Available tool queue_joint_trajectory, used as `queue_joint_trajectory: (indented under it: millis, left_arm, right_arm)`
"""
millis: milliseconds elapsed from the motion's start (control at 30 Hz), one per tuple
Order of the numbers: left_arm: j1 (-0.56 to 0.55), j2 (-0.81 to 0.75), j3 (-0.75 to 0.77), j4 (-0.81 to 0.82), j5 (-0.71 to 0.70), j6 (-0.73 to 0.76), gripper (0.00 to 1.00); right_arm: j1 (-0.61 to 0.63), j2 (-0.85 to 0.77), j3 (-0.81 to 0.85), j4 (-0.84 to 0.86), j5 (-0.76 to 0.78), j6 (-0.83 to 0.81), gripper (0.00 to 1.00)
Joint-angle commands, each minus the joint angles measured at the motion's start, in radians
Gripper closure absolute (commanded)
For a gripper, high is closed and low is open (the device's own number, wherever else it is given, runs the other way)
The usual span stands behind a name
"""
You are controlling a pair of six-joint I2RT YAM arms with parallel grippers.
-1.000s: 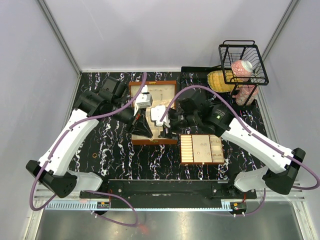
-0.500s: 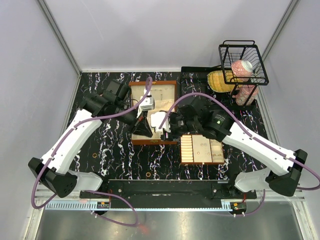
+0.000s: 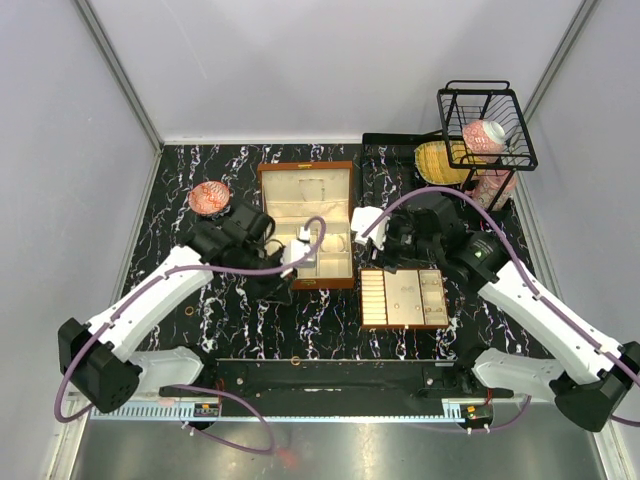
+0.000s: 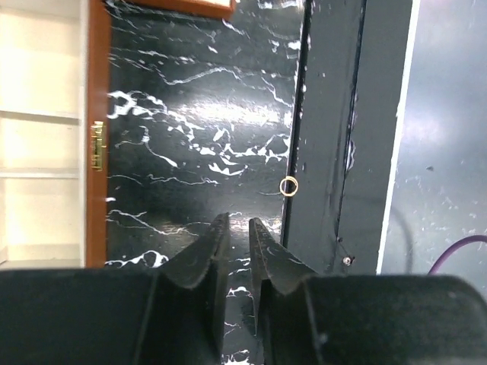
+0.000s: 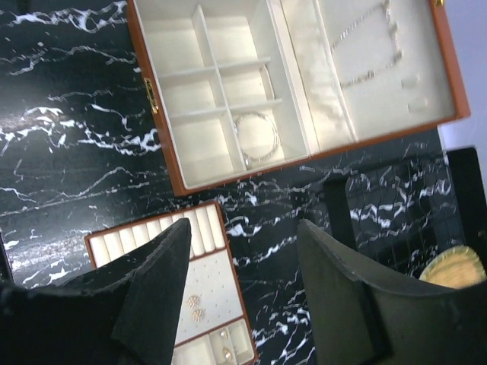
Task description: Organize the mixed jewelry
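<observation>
The brown wooden box (image 3: 305,167) lies open, with a silvery wire hoop (image 5: 255,137) in one cream compartment and a thin chain (image 5: 365,46) on the lid lining. The cream compartment tray (image 3: 403,272) holds small glinting earrings (image 5: 194,308). A tiny gold ring (image 4: 288,185) lies at the front rail, also seen from above (image 3: 296,360). A coppery ring (image 3: 192,311) lies on the table at the left. My left gripper (image 4: 238,222) is slightly open and empty, well above the table by the box's front (image 3: 283,288). My right gripper (image 5: 243,258) (image 3: 378,252) is open and empty, above the gap between box and tray.
A pink-red round object (image 3: 209,197) sits at the back left. A black wire basket (image 3: 487,125) with a can, a yellow item (image 3: 438,160) and a pink can (image 3: 490,190) stand at the back right. A dark rail (image 4: 327,152) runs along the table's front edge.
Both grippers have moved away from above the box. The left swung down towards the front edge; the right drew back to the right. The box's inside now shows.
</observation>
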Motion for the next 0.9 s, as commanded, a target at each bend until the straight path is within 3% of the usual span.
queue_joint_trajectory:
  millis: [0,367,533,867]
  left_arm:
    - [-0.116,-0.004,-0.077,0.078,-0.129,0.022,0.78]
    - [-0.317,0.008,-0.274,0.228,-0.292,0.008,0.66]
    - [-0.388,0.039,-0.324,0.273,-0.286,0.018,0.64]
    - [-0.492,0.155,-0.385,0.417,-0.306,0.021,0.63]
  right_arm:
    - [-0.068,-0.036,-0.058,0.047,-0.008,0.062,0.35]
    - [-0.255,-0.071,-0.222,0.105,-0.068,0.16,0.32]
    - [-0.338,-0.062,-0.27,0.117,-0.105,0.19,0.32]
    - [-0.389,-0.055,-0.336,0.176,-0.093,0.23,0.32]
